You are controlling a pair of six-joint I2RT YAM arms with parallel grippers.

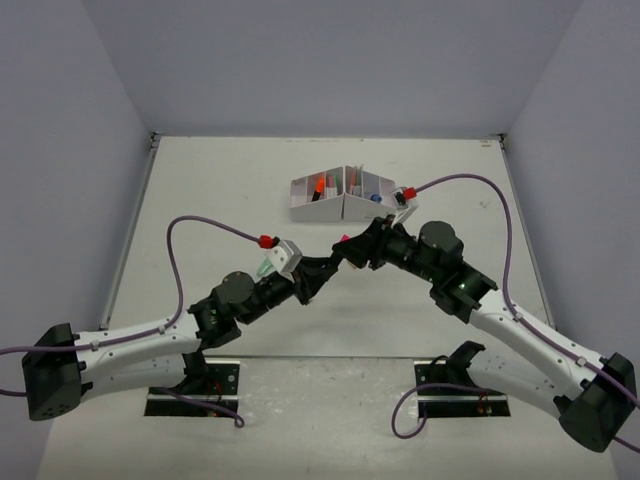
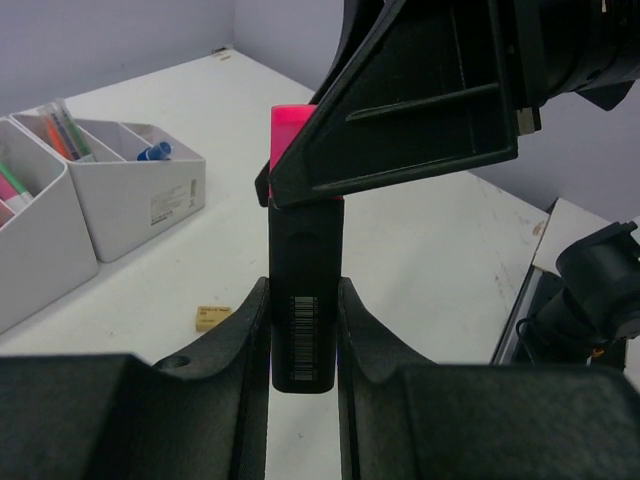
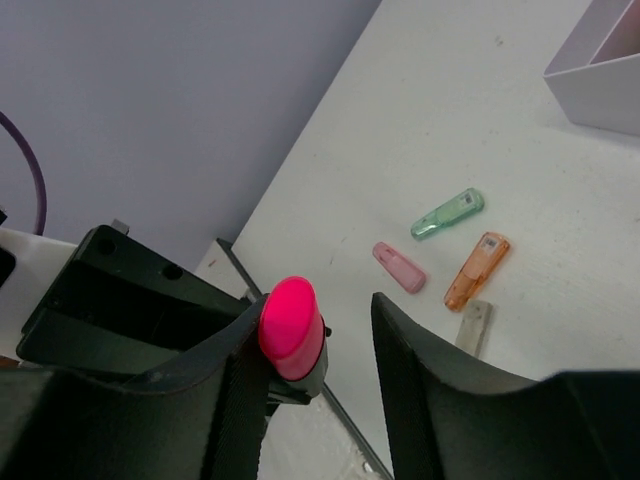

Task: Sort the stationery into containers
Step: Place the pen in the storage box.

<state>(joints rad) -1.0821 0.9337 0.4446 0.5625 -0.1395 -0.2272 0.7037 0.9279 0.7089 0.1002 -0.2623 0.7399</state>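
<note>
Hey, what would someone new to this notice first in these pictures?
First, the two arms meeting mid-table: the left gripper holds a black highlighter upright by its lower body, while the right gripper stands open around its pink end. Then a green piece, a pink piece and an orange piece lying loose on the table, and the white organiser at the far middle.

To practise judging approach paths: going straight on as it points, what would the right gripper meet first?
The right gripper would meet the pink end of the black highlighter, which sits between its open jaws, held by the left gripper; depth beyond is unclear.
</note>
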